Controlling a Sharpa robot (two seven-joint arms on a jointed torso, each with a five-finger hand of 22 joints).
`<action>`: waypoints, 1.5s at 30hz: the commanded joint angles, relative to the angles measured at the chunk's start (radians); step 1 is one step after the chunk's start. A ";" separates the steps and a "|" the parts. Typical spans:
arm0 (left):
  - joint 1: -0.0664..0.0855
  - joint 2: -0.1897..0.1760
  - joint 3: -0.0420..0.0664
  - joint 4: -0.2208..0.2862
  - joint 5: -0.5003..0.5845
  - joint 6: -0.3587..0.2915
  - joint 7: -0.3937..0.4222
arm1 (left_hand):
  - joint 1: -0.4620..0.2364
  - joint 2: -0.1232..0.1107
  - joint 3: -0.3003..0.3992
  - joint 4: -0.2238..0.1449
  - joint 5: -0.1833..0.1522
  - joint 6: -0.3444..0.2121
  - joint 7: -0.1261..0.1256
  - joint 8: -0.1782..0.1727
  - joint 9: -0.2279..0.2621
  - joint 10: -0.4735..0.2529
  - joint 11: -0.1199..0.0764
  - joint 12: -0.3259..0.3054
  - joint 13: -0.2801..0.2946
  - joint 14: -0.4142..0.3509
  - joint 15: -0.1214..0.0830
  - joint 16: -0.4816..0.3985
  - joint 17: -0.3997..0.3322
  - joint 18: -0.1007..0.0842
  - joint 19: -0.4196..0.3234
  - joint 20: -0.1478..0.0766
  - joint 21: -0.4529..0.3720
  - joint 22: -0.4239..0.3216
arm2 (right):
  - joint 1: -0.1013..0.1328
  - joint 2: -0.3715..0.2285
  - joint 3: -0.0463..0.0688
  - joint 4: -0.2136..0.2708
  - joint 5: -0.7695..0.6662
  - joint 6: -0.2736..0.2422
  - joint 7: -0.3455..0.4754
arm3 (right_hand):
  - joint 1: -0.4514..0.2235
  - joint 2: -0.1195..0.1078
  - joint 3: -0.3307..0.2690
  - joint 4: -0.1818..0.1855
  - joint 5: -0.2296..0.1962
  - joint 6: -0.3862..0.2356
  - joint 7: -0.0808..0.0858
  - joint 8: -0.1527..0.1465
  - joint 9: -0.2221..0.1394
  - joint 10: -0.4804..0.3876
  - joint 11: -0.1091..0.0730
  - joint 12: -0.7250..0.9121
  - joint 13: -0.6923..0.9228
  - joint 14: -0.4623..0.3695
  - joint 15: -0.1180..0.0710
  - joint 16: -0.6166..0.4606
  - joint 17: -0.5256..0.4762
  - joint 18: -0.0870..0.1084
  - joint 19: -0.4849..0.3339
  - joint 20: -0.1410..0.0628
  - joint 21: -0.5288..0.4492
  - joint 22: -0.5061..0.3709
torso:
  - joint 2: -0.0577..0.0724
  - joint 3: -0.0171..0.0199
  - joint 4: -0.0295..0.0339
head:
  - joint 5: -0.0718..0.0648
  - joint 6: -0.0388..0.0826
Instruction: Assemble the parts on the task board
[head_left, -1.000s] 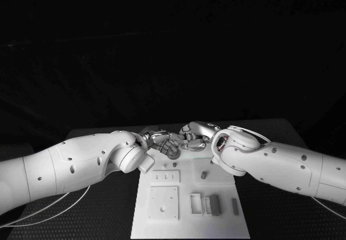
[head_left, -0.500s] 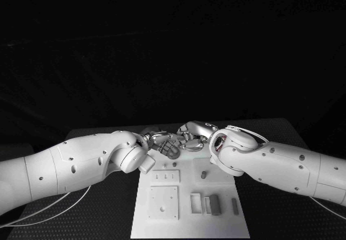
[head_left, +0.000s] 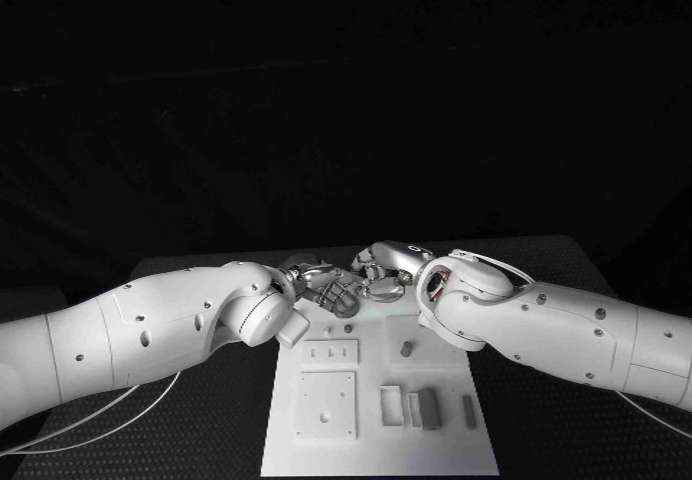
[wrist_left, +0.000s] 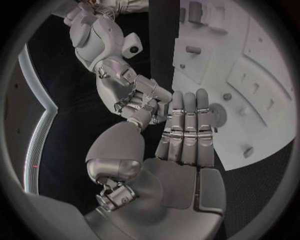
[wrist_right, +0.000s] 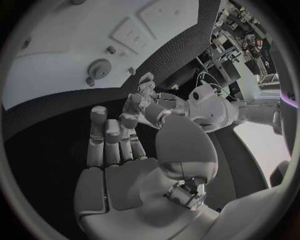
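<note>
The white task board (head_left: 433, 452) lies in the middle of the black table. Grey parts rest on it: a short peg (head_left: 407, 349), a smaller peg (head_left: 349, 328), a block (head_left: 428, 409) and a thin bar (head_left: 470, 411). Both hands meet above the board's far end. My left hand (head_left: 329, 287) has straight, side-by-side fingers (wrist_left: 185, 125) and nothing visible in it. My right hand (head_left: 387, 272) faces it, palm bare (wrist_right: 119, 170), fingers up. Their fingertips almost touch; the right hand (wrist_left: 125, 90) sits by the left thumb. I see no part between them.
Two raised white plates (head_left: 329, 352) (head_left: 327, 403) sit on the board's left half, and a round socket (wrist_right: 100, 66) lies near its far end. A thin cable (head_left: 101, 420) trails on the table under the left arm. Both forearms overhang the board's far corners.
The right arm and hand have edged slightly toward the left hand. The left hand and the parts on the board have stayed put.
</note>
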 joint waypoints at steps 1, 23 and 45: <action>0.002 0.003 0.002 0.002 -0.001 -0.004 0.019 | 0.019 0.007 0.018 0.000 -0.004 0.010 -0.001 0.006 0.002 0.009 -0.002 0.003 0.003 0.009 0.000 0.007 0.003 0.005 0.006 -0.001 0.005 0.003 | -0.002 0.004 -0.001 0.006 -0.009 0.020 0.014 | -0.007 -0.001 0.001 -0.005 0.003 0.204 -0.036 0.002 0.001 -0.044 -0.040 0.003 -0.001 0.012 -0.016 0.001 -0.001 0.012 0.006 0.001 0.004 0.011 | 0.000 0.0003 0.0007 | 0.000 -0.001; 0.001 -0.002 0.002 0.001 -0.005 -0.005 0.010 | 0.026 0.048 0.070 0.001 -0.003 0.040 -0.014 0.017 0.009 0.031 -0.011 0.008 0.025 0.022 -0.007 0.021 0.024 -0.004 0.012 -0.010 0.010 0.023 | -0.003 -0.004 -0.001 0.005 -0.006 0.021 0.013 | -0.008 -0.002 0.001 -0.005 0.003 0.204 -0.036 0.001 0.002 -0.043 -0.040 0.002 -0.001 0.013 -0.016 0.001 -0.002 0.012 0.007 0.000 0.004 0.010 | 0.000 0.0013 0.0001 | 0.000 -0.004; -0.007 -0.032 -0.001 -0.010 -0.137 0.101 -0.051 | 0.009 0.062 0.076 -0.003 -0.004 0.066 -0.026 0.033 0.029 0.056 -0.027 0.042 0.061 0.040 -0.020 0.049 0.059 -0.006 0.023 -0.023 0.028 0.061 | -0.004 -0.091 -0.001 -0.077 0.196 -0.131 0.136 | -0.021 -0.170 -0.022 0.063 0.002 -0.084 0.083 -0.168 -0.082 -0.209 0.075 -0.071 -0.045 -0.129 0.083 -0.094 -0.058 0.006 -0.127 0.066 -0.090 -0.009 | -0.001 0.0040 0.0001 | 0.007 -0.013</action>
